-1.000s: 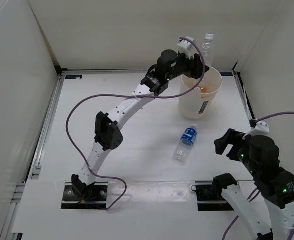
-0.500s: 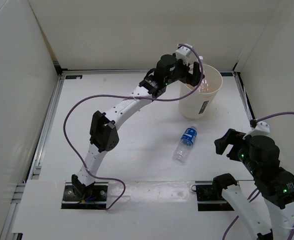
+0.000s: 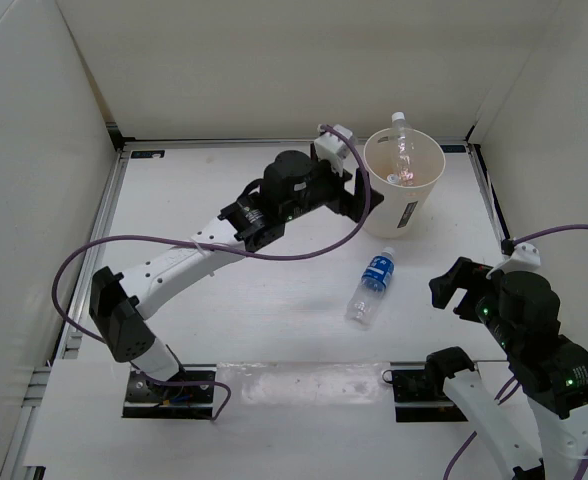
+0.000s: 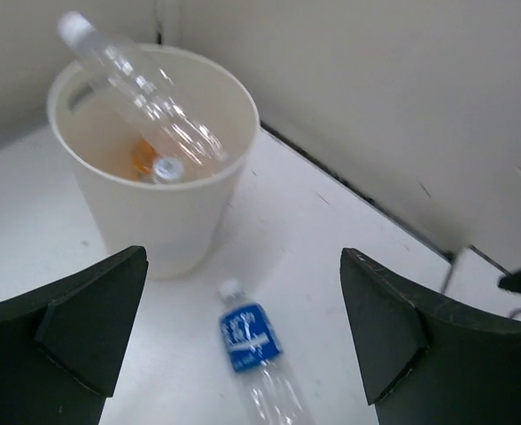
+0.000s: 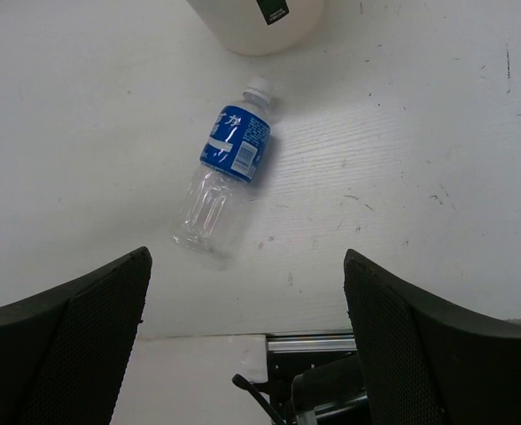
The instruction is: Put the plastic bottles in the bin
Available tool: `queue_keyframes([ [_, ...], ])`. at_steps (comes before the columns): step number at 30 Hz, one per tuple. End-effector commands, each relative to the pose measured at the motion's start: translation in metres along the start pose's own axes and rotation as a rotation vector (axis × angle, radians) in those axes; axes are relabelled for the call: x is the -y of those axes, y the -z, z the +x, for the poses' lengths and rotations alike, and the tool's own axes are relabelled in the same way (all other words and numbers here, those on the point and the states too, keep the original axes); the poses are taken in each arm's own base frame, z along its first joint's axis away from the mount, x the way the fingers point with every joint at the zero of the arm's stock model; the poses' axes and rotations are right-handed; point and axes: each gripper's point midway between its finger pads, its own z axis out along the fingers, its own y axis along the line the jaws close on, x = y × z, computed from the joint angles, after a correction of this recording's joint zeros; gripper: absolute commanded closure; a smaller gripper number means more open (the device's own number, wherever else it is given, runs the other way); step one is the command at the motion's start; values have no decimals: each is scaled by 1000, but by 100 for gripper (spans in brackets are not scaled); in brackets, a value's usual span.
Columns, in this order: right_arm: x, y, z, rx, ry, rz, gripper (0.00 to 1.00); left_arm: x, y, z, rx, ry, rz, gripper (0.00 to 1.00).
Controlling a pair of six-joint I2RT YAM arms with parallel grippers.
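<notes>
The cream-white bin (image 3: 406, 205) stands at the back right of the table. A clear bottle with a white cap (image 3: 402, 140) leans in it, its neck sticking above the rim. The left wrist view shows this bottle (image 4: 145, 97), an orange bottle (image 4: 141, 158) and another white cap (image 4: 166, 168) inside the bin (image 4: 154, 212). The blue-labelled bottle (image 3: 372, 287) lies on the table in front of the bin. My left gripper (image 3: 358, 192) is open and empty, just left of the bin. My right gripper (image 3: 454, 285) is open and empty, to the right of the lying bottle (image 5: 229, 173).
White walls enclose the table at the back, left and right. A metal rail (image 3: 94, 250) runs along the left edge. The purple cable (image 3: 304, 250) of the left arm hangs over the table's middle. The bin's base (image 5: 260, 22) shows in the right wrist view.
My left gripper has let the clear bottle go into the bin and drawn back to the left and toward the front. The bottle now leans inside the bin. The right arm has not moved.
</notes>
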Motion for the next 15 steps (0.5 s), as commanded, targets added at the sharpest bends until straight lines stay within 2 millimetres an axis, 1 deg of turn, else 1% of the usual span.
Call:
queue_keyframes([
  [1, -3, 1, -9, 48, 1, -20, 10, 6, 6, 117, -347, 132, 34, 0],
  [2, -3, 3, -10, 54, 3, -21, 10, 13, 9, 142, -397, 140, 53, 0],
  [3, -3, 3, -9, 52, -2, -25, 10, 15, 3, 158, -409, 151, 54, 0],
  [4, -3, 3, -9, 56, -3, -23, 10, 25, 7, 184, -456, 164, 58, 0],
  [5, -3, 4, -10, 59, -2, -24, 10, 24, 6, 215, -515, 175, 50, 0],
  [6, -3, 4, -10, 58, -1, -25, 10, 29, 5, 215, -511, 177, 61, 0],
  [7, -3, 5, -10, 60, -2, -28, 10, 37, 3, 232, -543, 175, 71, 0],
  [8, -3, 4, -10, 58, 1, -27, 10, 38, 2, 238, -561, 176, 68, 0],
  [9, -3, 4, -10, 59, 0, -27, 10, 38, -5, 242, -569, 177, 63, 0],
  [10, -4, 5, -10, 60, -1, -30, 10, 36, -6, 258, -612, 181, 51, 0],
  [11, -4, 4, -10, 58, -1, -32, 10, 35, -9, 265, -627, 188, 44, 0],
  [13, -3, 4, -9, 53, 0, -25, 10, 35, -13, 270, -635, 201, 44, 0],
  [14, -4, 5, -10, 58, 2, -36, 10, 37, -16, 280, -646, 213, 47, 0],
  [15, -4, 5, -9, 53, 3, -35, 10, 38, -18, 283, -650, 221, 50, 0],
])
